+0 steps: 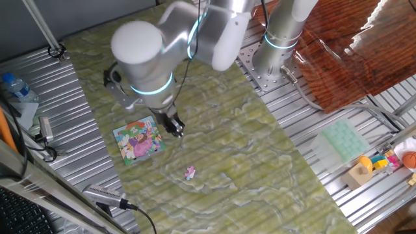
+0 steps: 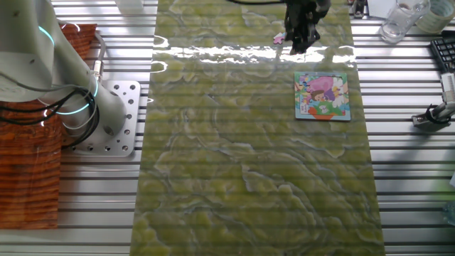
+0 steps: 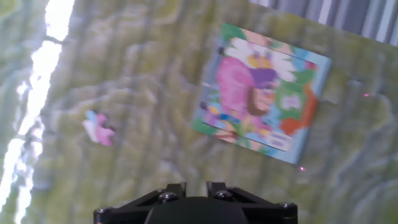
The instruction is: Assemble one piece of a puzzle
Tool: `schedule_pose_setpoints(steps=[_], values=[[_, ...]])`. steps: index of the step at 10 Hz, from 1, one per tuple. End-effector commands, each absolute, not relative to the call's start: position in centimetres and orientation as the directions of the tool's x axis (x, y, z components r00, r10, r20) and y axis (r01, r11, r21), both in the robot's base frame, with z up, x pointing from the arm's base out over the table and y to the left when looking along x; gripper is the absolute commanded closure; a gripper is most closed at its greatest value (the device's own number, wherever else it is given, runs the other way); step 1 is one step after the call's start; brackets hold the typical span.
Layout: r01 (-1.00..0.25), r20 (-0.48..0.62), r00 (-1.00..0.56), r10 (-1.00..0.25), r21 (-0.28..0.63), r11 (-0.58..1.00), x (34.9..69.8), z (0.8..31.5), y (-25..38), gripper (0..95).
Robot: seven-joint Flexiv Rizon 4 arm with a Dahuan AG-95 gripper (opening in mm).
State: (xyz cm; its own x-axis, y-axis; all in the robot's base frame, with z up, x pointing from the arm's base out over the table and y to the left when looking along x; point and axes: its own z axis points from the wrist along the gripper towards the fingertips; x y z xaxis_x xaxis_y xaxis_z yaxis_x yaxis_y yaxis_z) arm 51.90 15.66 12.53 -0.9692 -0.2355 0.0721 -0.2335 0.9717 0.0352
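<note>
The piece [image 1: 190, 172] lies alone on the mat, away from the puzzle [image 1: 138, 140]. The claw [image 1: 176, 129] holds nothing; I cannot tell if it is open. Everything is left.

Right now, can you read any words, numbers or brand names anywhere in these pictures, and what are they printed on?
None can be read.
The puzzle: a cartoon picture only, no lettering that I can make out.
The loose piece: too small and blurred to tell.
The water bottle: any label is too small to read.
The toy blocks: too small to read.
The robot arm: no marking shows.
</note>
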Motion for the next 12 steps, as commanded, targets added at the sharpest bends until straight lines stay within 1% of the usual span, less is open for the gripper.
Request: schedule_pose_setpoints(steps=[1, 5, 6, 8, 10, 12], values=[[-0.227, 0.046, -0.972, -0.229, 0.041, 0.973, 51.7, 11.6, 18.0, 57.0], [-0.256, 0.045, -0.965, -0.257, 0.042, 0.966, 51.5, 10.8, 20.1, 57.0], [-0.275, 0.031, -0.961, -0.276, 0.037, 0.961, 51.5, 10.8, 20.1, 57.0], [-0.365, 0.013, -0.931, -0.366, 0.025, 0.931, 51.5, 10.8, 20.1, 57.0], [-0.422, 0.002, -0.907, -0.422, 0.021, 0.906, 51.5, 10.8, 20.1, 57.0], [-0.436, 0.022, -0.9, -0.436, 0.009, 0.9, 51.5, 10.8, 20.1, 57.0]])
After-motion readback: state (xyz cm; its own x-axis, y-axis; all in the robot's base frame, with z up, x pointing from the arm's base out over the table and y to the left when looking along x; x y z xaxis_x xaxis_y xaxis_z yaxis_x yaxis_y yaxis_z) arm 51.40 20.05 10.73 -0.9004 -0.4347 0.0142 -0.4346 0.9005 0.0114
